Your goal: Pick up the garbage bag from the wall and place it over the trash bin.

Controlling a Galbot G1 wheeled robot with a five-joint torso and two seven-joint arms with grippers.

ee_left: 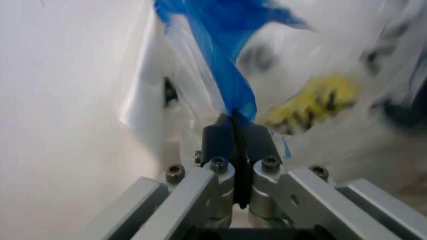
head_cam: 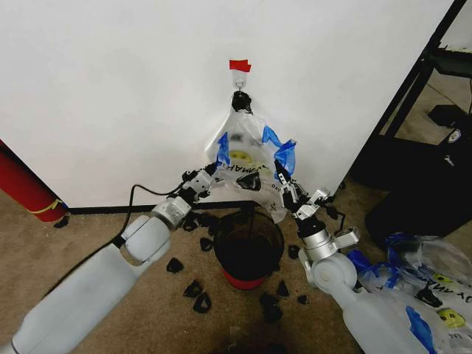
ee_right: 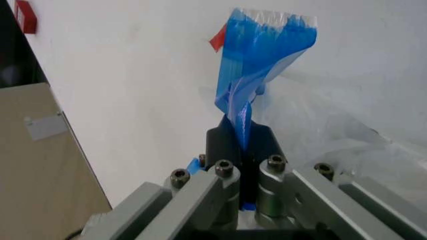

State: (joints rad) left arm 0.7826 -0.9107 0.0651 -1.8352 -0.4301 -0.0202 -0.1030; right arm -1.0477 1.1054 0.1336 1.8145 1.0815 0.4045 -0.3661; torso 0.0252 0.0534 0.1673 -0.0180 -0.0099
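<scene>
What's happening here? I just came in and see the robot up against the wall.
Both arms are at work on the garbage bag, which hangs from a hook on the wall. The left gripper is shut on one blue handle and the right gripper on the other, holding the bag's mouth apart. The trash bin stands on the carpet directly below. The bag's top is still on the hook, so it is not yet over the bin.

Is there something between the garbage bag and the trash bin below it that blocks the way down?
Nothing visible stands between them. The garbage bag hangs directly above the trash bin, but a black clip fixes its top to the wall hook. The left hand and right hand each grip a blue handle.
</scene>
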